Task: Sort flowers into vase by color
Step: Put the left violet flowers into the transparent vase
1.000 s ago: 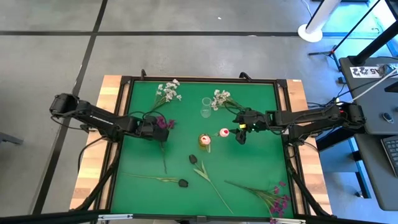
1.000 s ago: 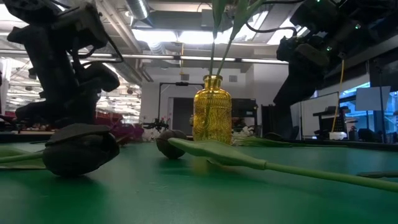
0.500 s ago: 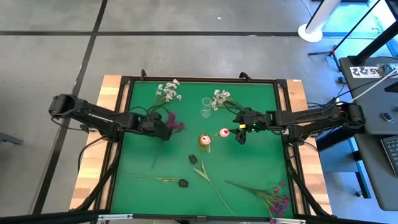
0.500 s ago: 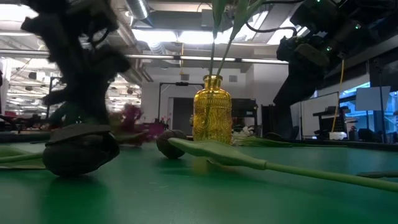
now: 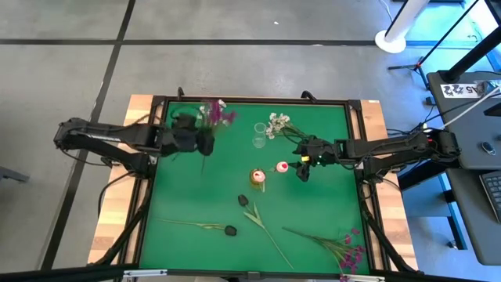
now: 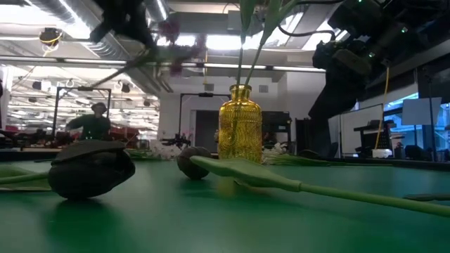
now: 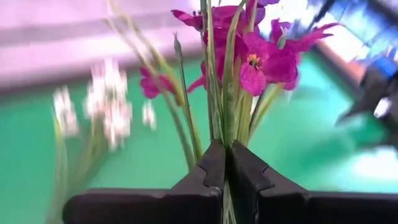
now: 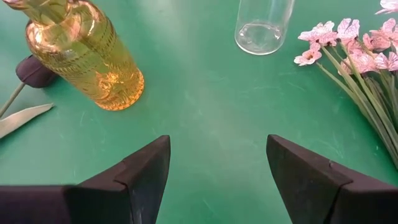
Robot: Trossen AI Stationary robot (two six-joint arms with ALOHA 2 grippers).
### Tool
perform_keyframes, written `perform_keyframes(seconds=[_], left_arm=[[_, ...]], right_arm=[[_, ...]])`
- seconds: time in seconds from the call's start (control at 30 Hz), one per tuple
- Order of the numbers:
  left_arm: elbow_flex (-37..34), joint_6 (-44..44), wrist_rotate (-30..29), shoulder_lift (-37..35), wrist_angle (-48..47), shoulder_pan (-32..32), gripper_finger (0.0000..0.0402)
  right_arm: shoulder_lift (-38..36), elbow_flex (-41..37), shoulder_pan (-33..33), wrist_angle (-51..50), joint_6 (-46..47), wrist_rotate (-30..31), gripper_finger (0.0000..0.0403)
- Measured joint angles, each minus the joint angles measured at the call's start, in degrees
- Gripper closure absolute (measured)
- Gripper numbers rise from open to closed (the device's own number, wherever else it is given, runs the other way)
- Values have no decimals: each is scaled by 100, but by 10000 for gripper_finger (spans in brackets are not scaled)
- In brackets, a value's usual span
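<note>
My left gripper is raised over the table's far-left part, shut on a magenta-purple sprig. Its blossoms stand beyond the fingers. In the low view the gripper and sprig are high up. My right gripper hovers open, right of the amber vase, which holds pale pink buds on green stems. The clear glass vase stands farther back. White sprigs lie beside it on the mat. My left gripper pinches the magenta sprig's bundle of green stems between its two fingers, a little below the blossoms. The stems run along the fingers and out past their tips. The sprig is lifted clear of the table, and its lower stem trails below the gripper.
Dark buds lie on stems on the near half. A leafy green stem and more magenta sprigs lie near the right corner. A second white sprig lies under the left gripper. A black frame rims the green mat.
My left gripper has risen and moved toward the table's far edge, having closed on the magenta sprig. The sprig, whose stem lay along the mat a second ago, is now lifted clear, with its blossoms swung toward the far edge.
</note>
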Motion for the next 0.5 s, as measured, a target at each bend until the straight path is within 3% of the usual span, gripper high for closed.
perform_keyframes(seconds=[0.1,0.2,0.27,0.37,0.43,0.5], left_arm=[[87,1079,-700,-77,913,0,399],[81,2403,-819,-62,2189,34,400],[29,3427,-460,10,3205,90,400],[-90,4687,571,123,4323,225,400],[-92,5233,1201,208,4840,404,400],[-90,5726,1399,274,5041,684,400]], right_arm=[[0,0,0,73,4,0,139],[1,0,0,140,5,0,139],[2,0,0,228,-19,-3,139],[2,0,0,480,-41,-143,139],[2,0,0,630,-74,-287,139],[2,0,0,771,-168,-395,139]])
